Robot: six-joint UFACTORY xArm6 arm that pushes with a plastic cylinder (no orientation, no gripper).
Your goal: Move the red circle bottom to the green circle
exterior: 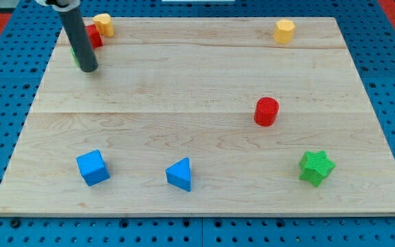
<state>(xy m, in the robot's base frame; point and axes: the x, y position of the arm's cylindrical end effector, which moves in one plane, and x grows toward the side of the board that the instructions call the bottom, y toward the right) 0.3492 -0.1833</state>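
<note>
No readable writing shows. My tip (89,69) rests at the view's top left, pointing straight down, grasping nothing, well apart from the red circle (267,111).

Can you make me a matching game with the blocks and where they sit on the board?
Things:
1. red circle
2. green star
3. blue cube
4. my tip

Places:
A. bottom left of the view
B. top left of the view, beside a partly hidden green block
C. right of the middle
D. bottom right of the view

Pairs: 1-C, 2-D, 3-A, 4-B
</note>
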